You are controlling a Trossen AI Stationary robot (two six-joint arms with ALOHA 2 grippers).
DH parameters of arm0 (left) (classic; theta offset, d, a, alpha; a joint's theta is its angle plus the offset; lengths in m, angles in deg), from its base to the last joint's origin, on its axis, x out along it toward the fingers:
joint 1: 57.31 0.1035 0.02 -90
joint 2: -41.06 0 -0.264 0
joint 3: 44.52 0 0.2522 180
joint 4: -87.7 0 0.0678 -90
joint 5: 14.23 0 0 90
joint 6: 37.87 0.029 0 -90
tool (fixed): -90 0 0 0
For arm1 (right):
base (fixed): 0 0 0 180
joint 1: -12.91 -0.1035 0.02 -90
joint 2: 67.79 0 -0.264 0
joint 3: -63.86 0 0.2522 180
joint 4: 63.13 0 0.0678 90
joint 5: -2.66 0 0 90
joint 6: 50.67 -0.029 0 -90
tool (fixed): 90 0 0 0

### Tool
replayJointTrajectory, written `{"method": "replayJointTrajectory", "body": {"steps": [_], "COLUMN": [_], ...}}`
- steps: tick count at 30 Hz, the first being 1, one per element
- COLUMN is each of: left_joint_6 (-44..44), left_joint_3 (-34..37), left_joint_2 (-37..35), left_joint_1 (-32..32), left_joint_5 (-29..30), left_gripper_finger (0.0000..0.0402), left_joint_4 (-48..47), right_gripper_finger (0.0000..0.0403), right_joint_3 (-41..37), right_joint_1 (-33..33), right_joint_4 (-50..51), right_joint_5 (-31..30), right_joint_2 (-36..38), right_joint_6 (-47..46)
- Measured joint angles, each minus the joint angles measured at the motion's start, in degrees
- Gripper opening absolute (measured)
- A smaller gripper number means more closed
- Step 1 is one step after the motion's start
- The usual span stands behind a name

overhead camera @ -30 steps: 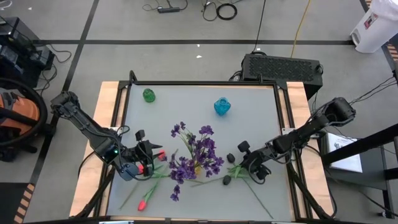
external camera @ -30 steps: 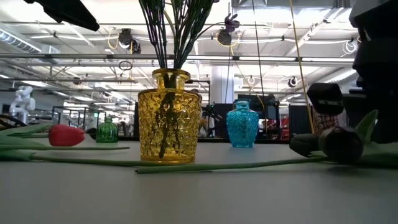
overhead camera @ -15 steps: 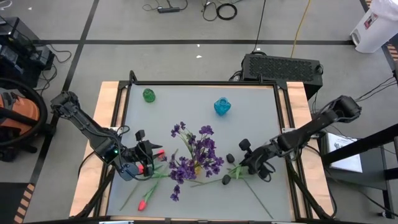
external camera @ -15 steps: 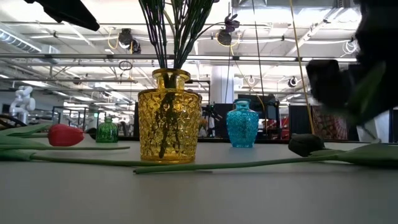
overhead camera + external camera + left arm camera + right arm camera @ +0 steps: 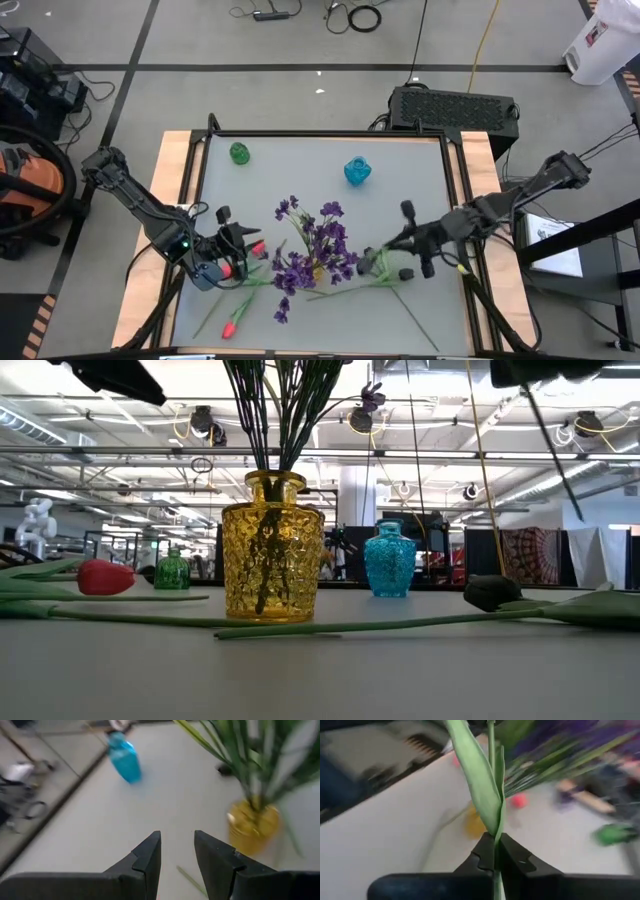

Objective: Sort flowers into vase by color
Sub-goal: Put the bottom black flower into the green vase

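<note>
Low view: purple sprays (image 5: 283,400) in yellow vase (image 5: 272,547)

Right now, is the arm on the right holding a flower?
Yes: the right wrist view shows the right gripper shut on a green flower stem with a long leaf.

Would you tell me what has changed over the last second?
The right gripper, shut on a black flower's stem, has lifted it off the table. The left gripper, the other black flowers and the vases stayed put.
</note>
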Motion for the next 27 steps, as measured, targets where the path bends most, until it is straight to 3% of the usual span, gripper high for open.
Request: {"method": "replayJointTrajectory", "body": {"steps": [6,9,12,19,23,27], "left_joint_6": [0.0,0.0,0.0,6.7,15.0,27.9], "left_joint_3": [0.0,0.0,0.0,0.0,0.0,0.0], "left_joint_2": [0.0,-0.2,-1.6,-7.3,-11.7,-15.5], "left_joint_1": [0.1,1.2,3.9,14.7,22.3,31.5], "left_joint_5": [13.0,19.5,22.3,21.4,16.7,7.2], "left_gripper_finger": [0.0125,0.0125,0.0125,0.0125,0.0125,0.0125], "left_joint_4": [-0.3,-0.4,-0.4,-1.3,0.6,9.0], "right_gripper_finger": [0.0004,0.0005,0.0006,0.0005,0.0005,0.0004], "right_joint_3": [1.6,1.7,1.7,1.7,1.7,1.7], "right_joint_1": [2.0,4.5,8.4,19.5,27.0,35.3], "right_joint_4": [-11.2,-18.3,-23.6,-25.2,-25.7,-29.1], "right_joint_5": [-12.7,-15.0,-15.0,-13.8,-4.5,3.7], "right_joint_2": [2.0,2.0,1.5,0.4,-1.8,-6.4], "right_joint_6": [1.4,3.2,3.9,0.7,-2.5,-5.4]}}
